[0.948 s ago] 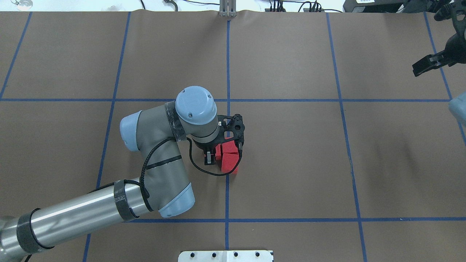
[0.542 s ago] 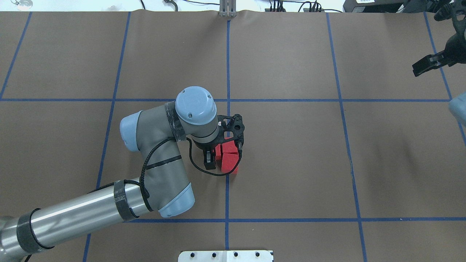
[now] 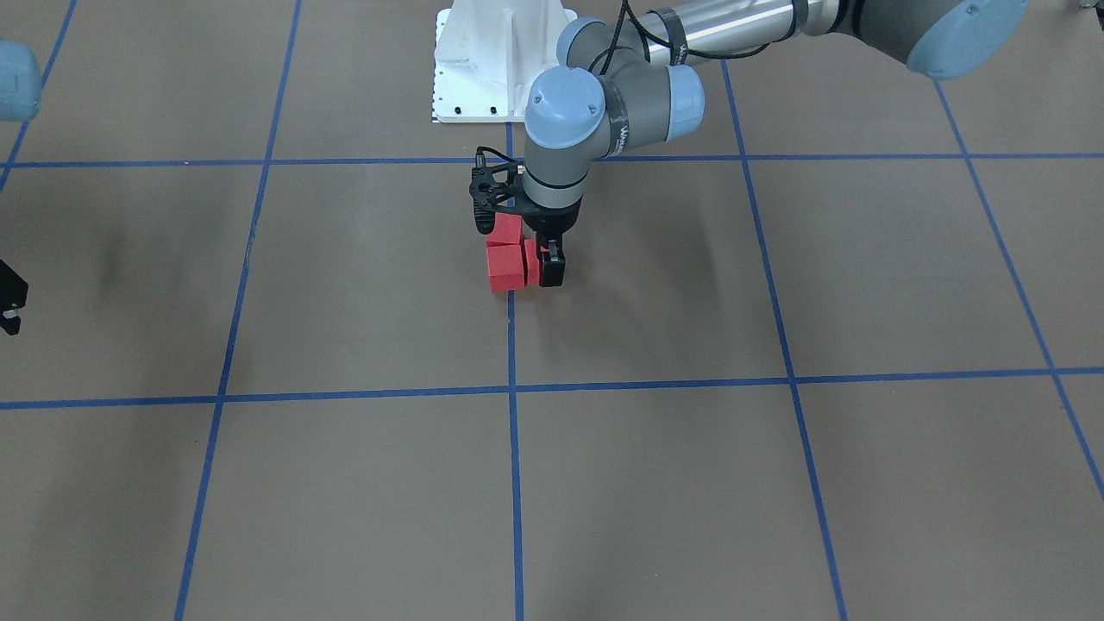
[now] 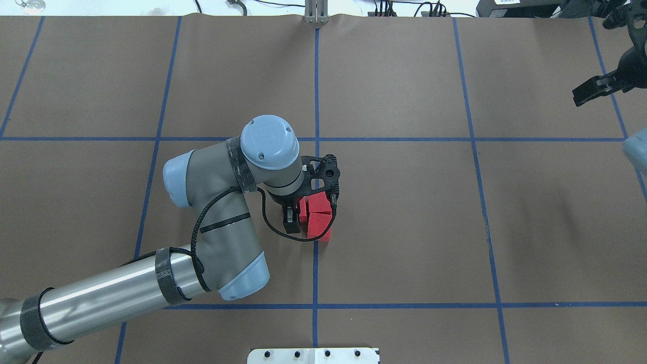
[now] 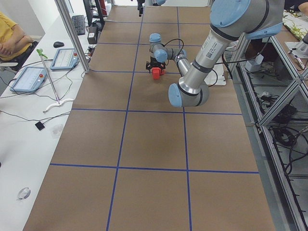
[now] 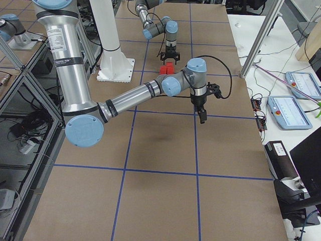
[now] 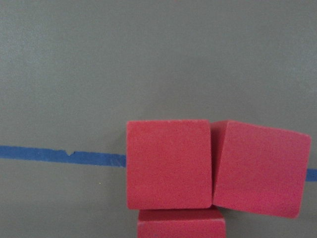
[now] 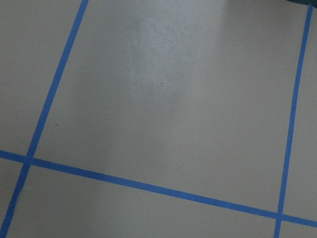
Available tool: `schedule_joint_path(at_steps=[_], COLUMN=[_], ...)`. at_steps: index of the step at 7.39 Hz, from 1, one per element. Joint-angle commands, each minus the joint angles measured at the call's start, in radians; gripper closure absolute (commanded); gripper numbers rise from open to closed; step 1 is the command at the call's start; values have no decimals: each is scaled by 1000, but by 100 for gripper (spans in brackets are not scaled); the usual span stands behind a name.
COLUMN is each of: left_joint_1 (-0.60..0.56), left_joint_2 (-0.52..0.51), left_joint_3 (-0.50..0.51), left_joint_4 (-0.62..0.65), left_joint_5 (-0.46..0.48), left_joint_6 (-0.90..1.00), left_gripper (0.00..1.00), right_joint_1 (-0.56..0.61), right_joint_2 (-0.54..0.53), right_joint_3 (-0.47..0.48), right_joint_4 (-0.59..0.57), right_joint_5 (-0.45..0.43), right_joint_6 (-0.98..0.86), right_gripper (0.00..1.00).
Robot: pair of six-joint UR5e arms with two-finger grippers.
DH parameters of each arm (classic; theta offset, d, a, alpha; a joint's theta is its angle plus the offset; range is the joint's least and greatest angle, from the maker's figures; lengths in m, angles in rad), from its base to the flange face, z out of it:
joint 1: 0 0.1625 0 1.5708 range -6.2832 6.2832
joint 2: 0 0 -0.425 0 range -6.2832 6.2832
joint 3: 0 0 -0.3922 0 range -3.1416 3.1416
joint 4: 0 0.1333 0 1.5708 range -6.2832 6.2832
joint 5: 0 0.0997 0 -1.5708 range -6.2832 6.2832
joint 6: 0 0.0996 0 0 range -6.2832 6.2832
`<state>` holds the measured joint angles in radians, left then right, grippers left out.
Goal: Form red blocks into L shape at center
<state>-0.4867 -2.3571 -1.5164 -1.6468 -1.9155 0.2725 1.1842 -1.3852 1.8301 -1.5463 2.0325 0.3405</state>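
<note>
Speckle shows faintly on the three small matte red cubes [image 7: 167, 163], which sit on the thin blue tape line [image 4: 316, 76] down the middle of the brown matte table [image 4: 404, 242]. The left wrist view alone shows their layout: two touch in a row along that line, one slightly skewed, and a third touches them to one side, cut by the frame edge, making an L. The overhead view hides part of the third cube but shows the black left gripper [image 4: 292, 220] spread, pinching nothing, its visible finger [image 4: 289, 222] just beside the cubes. The black right gripper [image 4: 577, 96] hangs well away from the line. It is spread too.
</note>
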Motion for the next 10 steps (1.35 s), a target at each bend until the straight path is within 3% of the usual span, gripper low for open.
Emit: schedule_joint_path(at_steps=[1, 4, 6, 8, 10], left_joint_1=[-13, -123, -261, -378, -482], left_joint_2=[8, 33, 125, 227, 321], left_joint_3=[-56, -113, -117, -119, -128], left_joint_4=[7, 70, 68, 53, 48], left_joint_5=[-3, -5, -8, -68, -85], left_joint_6=[5, -4, -39, -233, -242], left_gripper=[0, 0, 0, 0, 0], right_joint_1=[0, 0, 0, 2, 5], right_joint_2=[0, -5, -6, -21, -37], right_joint_3=[0, -9, -18, -17, -15], right_joint_4=[0, 0, 2, 0, 0], right_joint_5=[0, 2, 2, 8, 35], right_joint_6=[-2, -2, -3, -8, -21], right_gripper=[0, 0, 0, 0, 0])
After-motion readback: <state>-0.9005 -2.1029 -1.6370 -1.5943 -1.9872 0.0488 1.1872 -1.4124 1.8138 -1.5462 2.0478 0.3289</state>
